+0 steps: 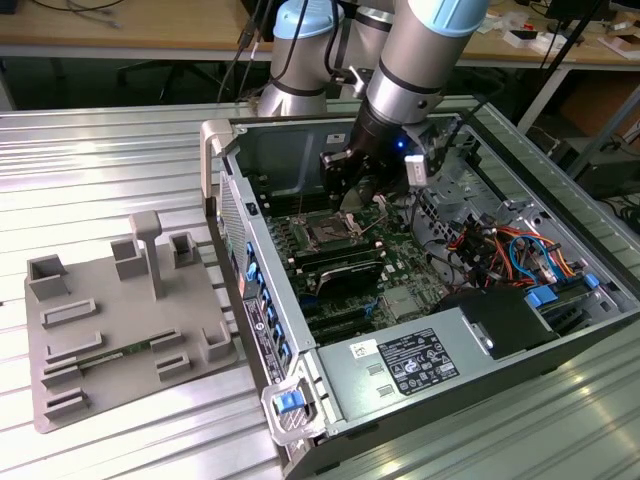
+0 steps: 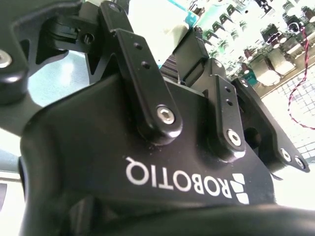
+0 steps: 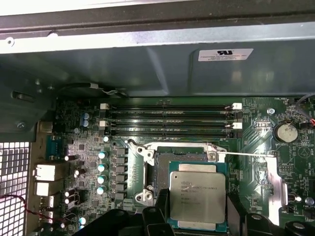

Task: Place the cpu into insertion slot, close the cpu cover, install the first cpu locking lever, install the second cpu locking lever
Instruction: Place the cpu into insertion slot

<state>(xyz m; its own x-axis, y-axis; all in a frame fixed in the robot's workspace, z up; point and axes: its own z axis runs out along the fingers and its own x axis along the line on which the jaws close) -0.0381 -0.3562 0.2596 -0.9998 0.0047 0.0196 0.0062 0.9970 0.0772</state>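
In the first wrist view the cpu (image 3: 198, 195), a flat square chip with a silver-grey top, sits between two black fingers (image 3: 156, 216) of my gripper (image 3: 197, 216), which is shut on it. The chip hangs just above the insertion slot (image 3: 158, 169), whose dark socket shows beside and under it. The cpu cover (image 3: 275, 184) looks swung open to one side of the socket. A thin wire locking lever (image 3: 246, 153) runs along the socket's far edge. In the exterior view my gripper (image 1: 345, 192) reaches down into the open computer case over the insertion slot (image 1: 328, 233).
Long black memory slots (image 3: 170, 118) lie just beyond the socket, and the case wall (image 3: 157, 64) rises behind them. Bundled cables (image 1: 500, 250) lie in the case's right end in the exterior view. A grey fixture plate (image 1: 120, 320) lies at the exterior view's left.
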